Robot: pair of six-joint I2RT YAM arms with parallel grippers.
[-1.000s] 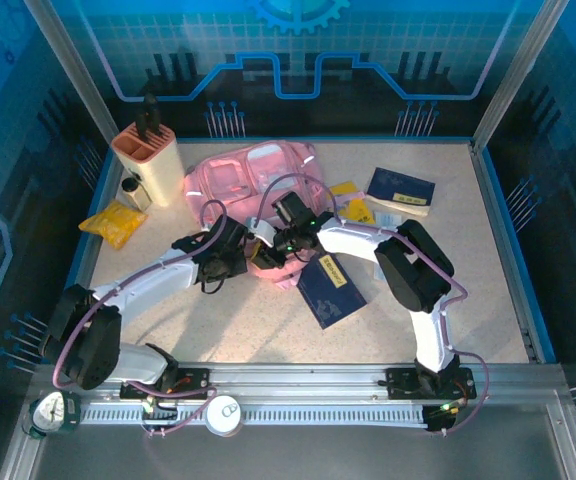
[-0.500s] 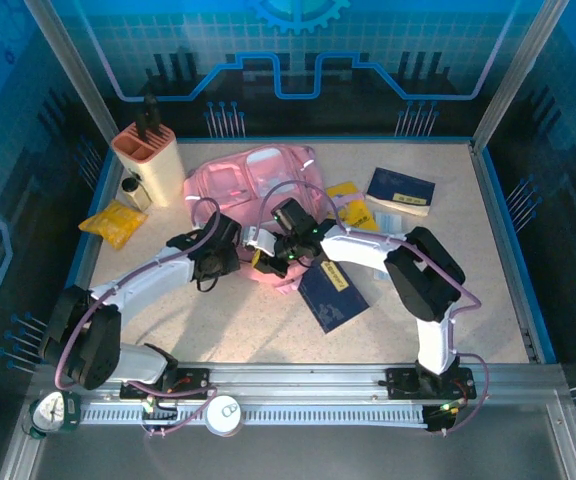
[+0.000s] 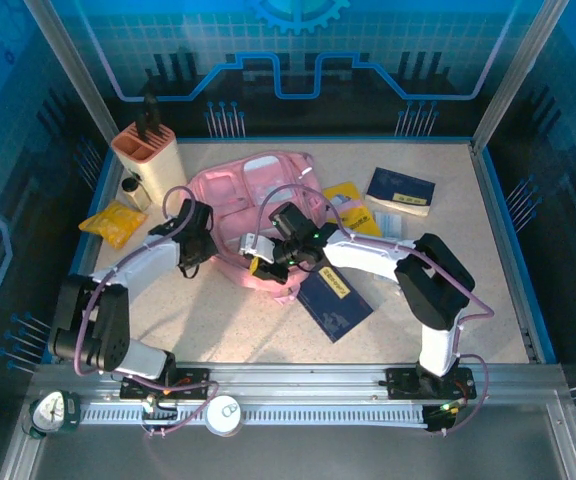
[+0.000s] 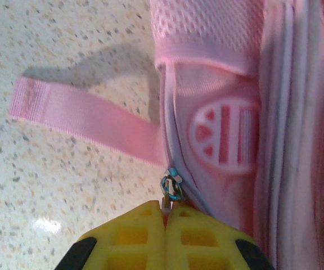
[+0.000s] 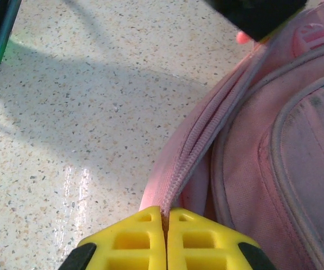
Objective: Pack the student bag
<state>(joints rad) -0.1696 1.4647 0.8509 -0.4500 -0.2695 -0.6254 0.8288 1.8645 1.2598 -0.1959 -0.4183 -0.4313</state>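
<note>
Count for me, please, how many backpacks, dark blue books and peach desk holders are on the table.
Pink backpack: 1
Dark blue books: 2
Peach holder: 1
Total: 4

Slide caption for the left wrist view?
Left jaws pinch the zipper pull on the student bag, strap flat on table.

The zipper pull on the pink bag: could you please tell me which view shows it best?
Left wrist: the zipper pull is close and sharp, pinched by the left gripper. Top external shows the whole student bag, the pull too small to tell. Right wrist shows zipper teeth.
</note>
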